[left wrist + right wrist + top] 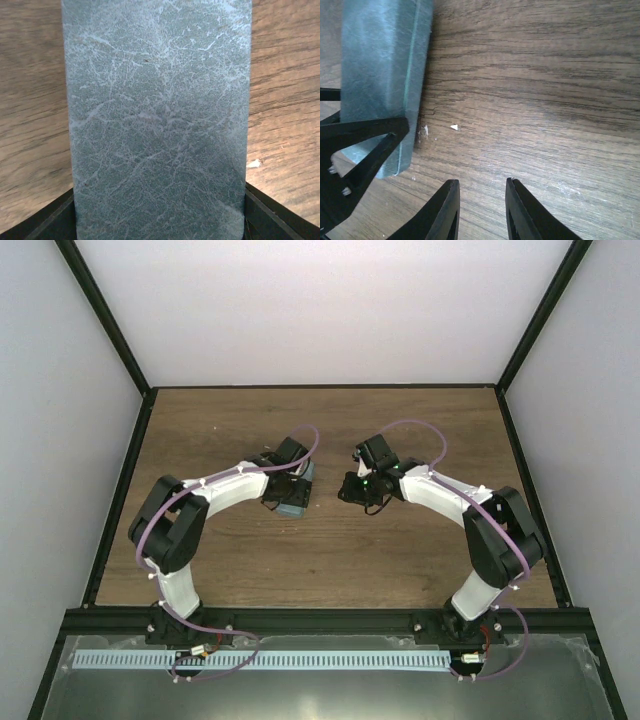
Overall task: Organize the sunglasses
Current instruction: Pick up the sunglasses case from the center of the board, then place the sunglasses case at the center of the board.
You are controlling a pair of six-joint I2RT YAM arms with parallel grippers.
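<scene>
Left tool (160, 215) sits closed against both sides of the one grey-blue case (160, 100) lying on the surface (545, 100). Right tool (482, 200), narrowly parted, holds nothing. I cannot tell where the sunglasses are.

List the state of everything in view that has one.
Grey-blue oblong textured case: closed, lying flat on the wooden table.
Left gripper: straddling the case, grip unclear.
Right gripper: slightly open, empty.
</scene>
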